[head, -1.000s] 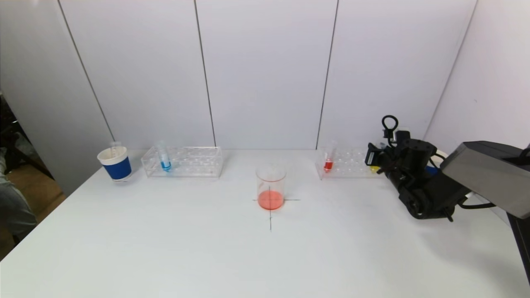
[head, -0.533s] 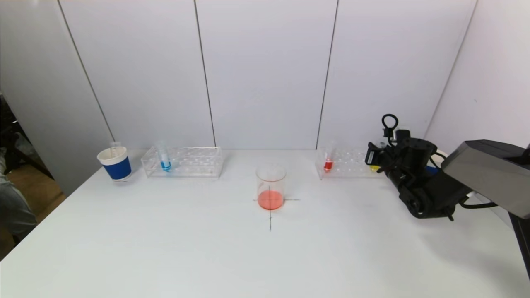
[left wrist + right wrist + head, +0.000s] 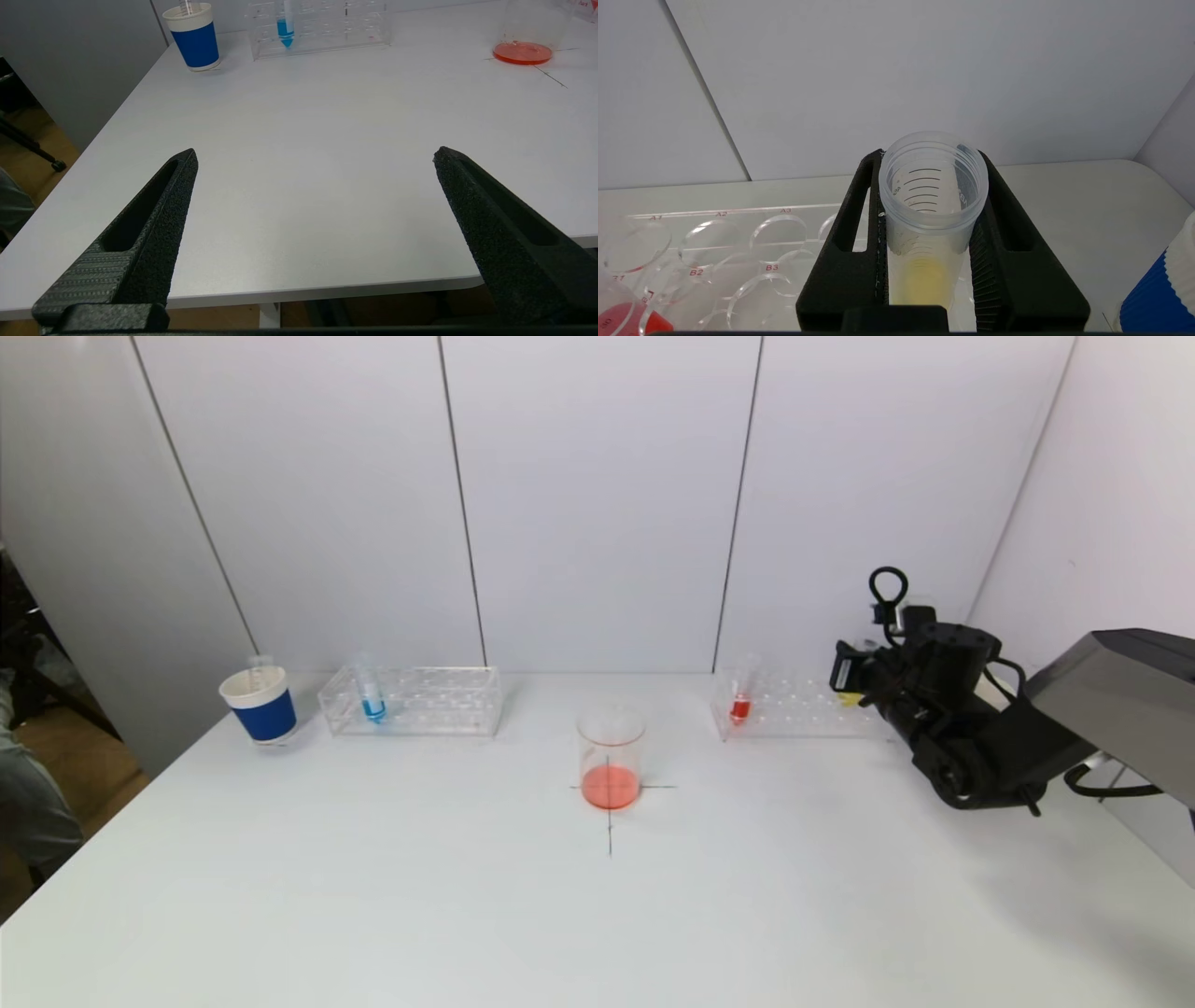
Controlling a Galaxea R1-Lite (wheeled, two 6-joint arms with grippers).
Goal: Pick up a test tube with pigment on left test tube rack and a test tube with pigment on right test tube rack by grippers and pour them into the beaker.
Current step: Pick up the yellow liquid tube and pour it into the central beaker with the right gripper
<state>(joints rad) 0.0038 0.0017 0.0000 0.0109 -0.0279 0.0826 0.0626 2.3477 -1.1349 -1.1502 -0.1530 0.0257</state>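
From the head view, the right gripper point(image 3: 851, 683) hangs over the far end of the right rack point(image 3: 794, 705), clamped on a tube with yellow pigment point(image 3: 848, 698) that still has its lower end in the rack. A red tube point(image 3: 740, 702) stands in the rack's near-centre end. The beaker point(image 3: 611, 758), holding a shallow orange-red layer, sits on a cross mark at the middle of the table point(image 3: 467, 896), well apart from the gripper. At the far left stand the left rack point(image 3: 415, 700) with a blue tube point(image 3: 371, 695) and a blue paper cup point(image 3: 260, 705). The left arm is not in sight here.

In the left wrist view, the left gripper point(image 3: 315, 156) hovers well above the table's near edge, fingers point(image 3: 154, 210) spread wide and holding nothing. The blue tube point(image 3: 285, 25), blue paper cup point(image 3: 196, 35) and beaker point(image 3: 530, 32) lie far ahead of it.

In the right wrist view, both fingers point(image 3: 852, 242) press the sides of the uncapped yellow tube point(image 3: 931, 219), which stands upright with liquid low in it. The rack's empty holes point(image 3: 780, 231) lie beside and below, and a blue paper cup point(image 3: 1157, 298) sits close on the other side.

The risks I see: the tube's tip is still partly in the rack, so moving sideways too soon could snag it and drag the rack. The tube is open, so tilting it on the way across would spill pigment short of the beaker. The smooth plastic could also slip between the fingers.
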